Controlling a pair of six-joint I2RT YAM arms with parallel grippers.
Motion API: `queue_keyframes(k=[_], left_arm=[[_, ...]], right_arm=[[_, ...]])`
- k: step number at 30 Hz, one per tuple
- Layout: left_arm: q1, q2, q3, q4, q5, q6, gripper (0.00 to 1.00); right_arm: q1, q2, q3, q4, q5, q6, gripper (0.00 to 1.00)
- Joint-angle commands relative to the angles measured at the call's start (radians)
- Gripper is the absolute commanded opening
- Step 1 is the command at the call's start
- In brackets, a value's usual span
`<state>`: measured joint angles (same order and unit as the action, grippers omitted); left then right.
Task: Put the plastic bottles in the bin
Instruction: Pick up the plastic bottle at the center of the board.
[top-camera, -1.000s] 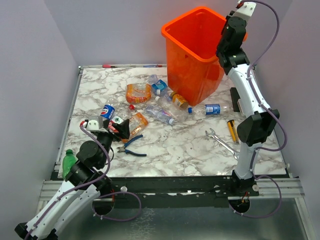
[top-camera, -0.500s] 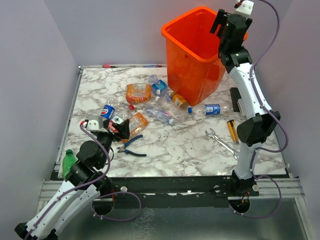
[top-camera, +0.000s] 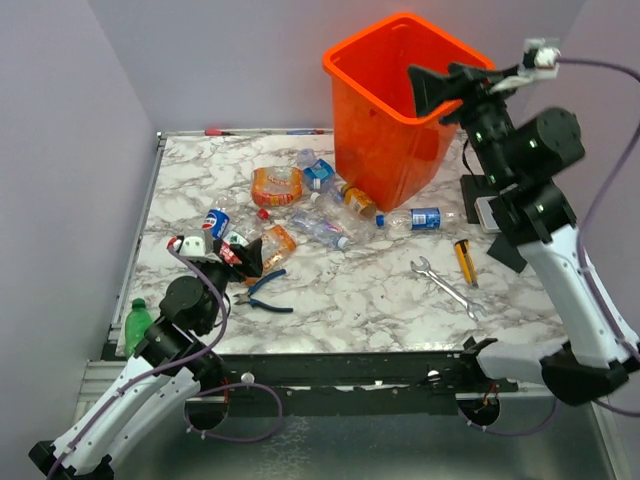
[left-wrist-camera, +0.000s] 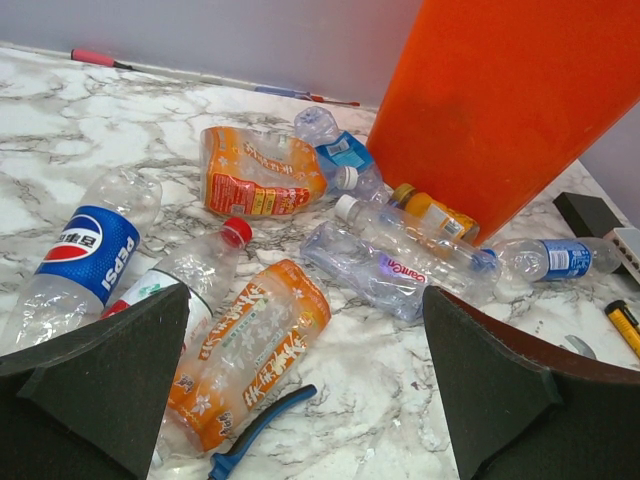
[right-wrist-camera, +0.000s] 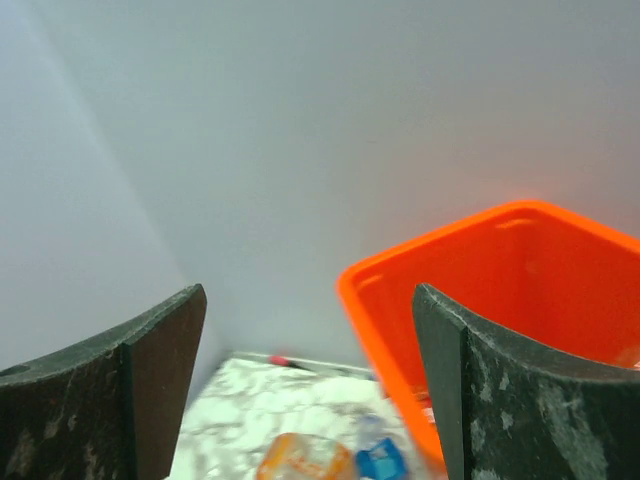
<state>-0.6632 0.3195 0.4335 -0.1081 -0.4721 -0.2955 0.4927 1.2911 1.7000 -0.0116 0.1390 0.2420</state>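
The orange bin (top-camera: 385, 120) stands at the back of the marble table. Several plastic bottles lie to its left and front: a crushed orange-labelled one (top-camera: 277, 185), a Pepsi one (top-camera: 214, 222), a blue-labelled one (top-camera: 420, 218) and a green one (top-camera: 135, 322) at the near left edge. My left gripper (top-camera: 248, 255) hovers open over an orange-labelled bottle (left-wrist-camera: 250, 350), with nothing between its fingers (left-wrist-camera: 120, 380). Up at the bin's right rim my right gripper (top-camera: 428, 88) is open and empty, pointing left; the bin (right-wrist-camera: 520, 290) fills the right of its wrist view.
Blue-handled pliers (top-camera: 265, 295) lie just in front of the left gripper. A steel wrench (top-camera: 445, 285), a yellow-and-black tool (top-camera: 465, 262) and a small box (top-camera: 490, 205) sit on the right side. Grey walls close in the table on three sides.
My right gripper opened above the bin, and the right arm swung out to the right, its fingers now pointing left across the rim. The left arm barely shifted.
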Motion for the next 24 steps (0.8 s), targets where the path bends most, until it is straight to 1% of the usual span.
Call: queue_keyframes(k=[1,3,6,9,11,14,16,20,21,24], left_arm=[[0.001,0.018,0.026,-0.026,-0.014,0.002,0.99],[0.001,0.032,0.029,-0.028,-0.012,0.0,0.99],[0.001,0.056,0.035,-0.032,-0.014,-0.004,0.99],[0.001,0.083,0.048,-0.044,-0.027,-0.014,0.99],[0.002,0.091,0.055,-0.06,-0.06,-0.033,0.99],[0.001,0.109,0.077,-0.119,-0.066,-0.06,0.99],[0.001,0.169,0.114,-0.205,-0.125,-0.129,0.99],[0.003,0.347,0.207,-0.459,-0.293,-0.32,0.99],[0.021,0.429,0.273,-0.601,-0.418,-0.491,0.99],[0.077,0.451,0.321,-0.69,-0.453,-0.576,0.99]], right_arm=[[-0.002,-0.198,-0.358,0.086,-0.251,0.176,0.87],[-0.002,-0.296,-0.516,0.089,-0.277,0.238,0.87],[-0.003,-0.403,-0.701,0.027,-0.271,0.286,0.88],[-0.003,-0.464,-0.845,-0.066,-0.202,0.357,0.91],[-0.002,-0.49,-0.924,-0.096,-0.174,0.433,0.98],[-0.002,-0.523,-1.031,-0.1,-0.163,0.526,1.0],[-0.002,-0.549,-1.111,-0.065,-0.171,0.573,1.0],[-0.002,-0.58,-1.244,0.021,-0.21,0.614,0.99],[-0.002,-0.556,-1.294,0.056,-0.273,0.618,1.0],[-0.002,-0.523,-1.305,0.057,-0.321,0.615,0.99]])
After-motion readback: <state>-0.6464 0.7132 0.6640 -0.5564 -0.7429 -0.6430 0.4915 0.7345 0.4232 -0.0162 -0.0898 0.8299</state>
